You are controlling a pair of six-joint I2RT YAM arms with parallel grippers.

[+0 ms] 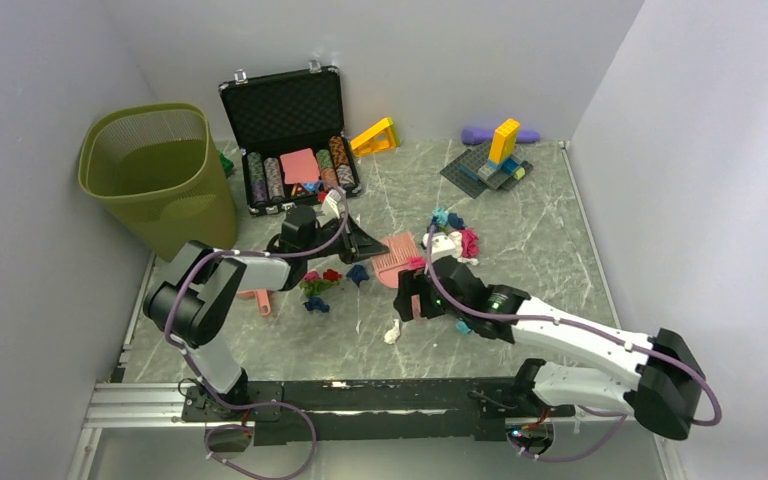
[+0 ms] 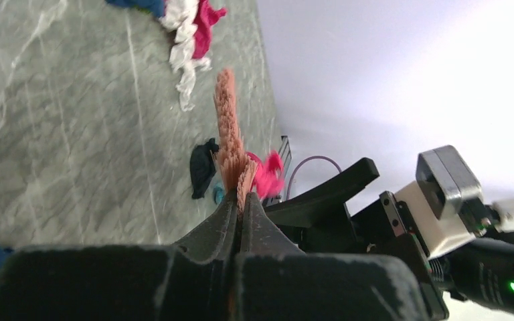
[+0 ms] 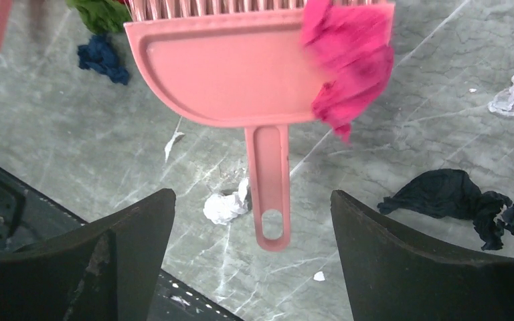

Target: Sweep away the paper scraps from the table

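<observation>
At the brush's handle, right tool (image 3: 252, 200) gapes — left tool (image 2: 241, 200) clamps brush (image 2: 226, 114).

Paper scraps (image 1: 318, 288): small crumpled wads in red, pink, blue, green, white, black; clustered left of centre and right of centre, others scattered between.
Table (image 1: 545, 255): grey-green marble, white-veined, flat.
</observation>
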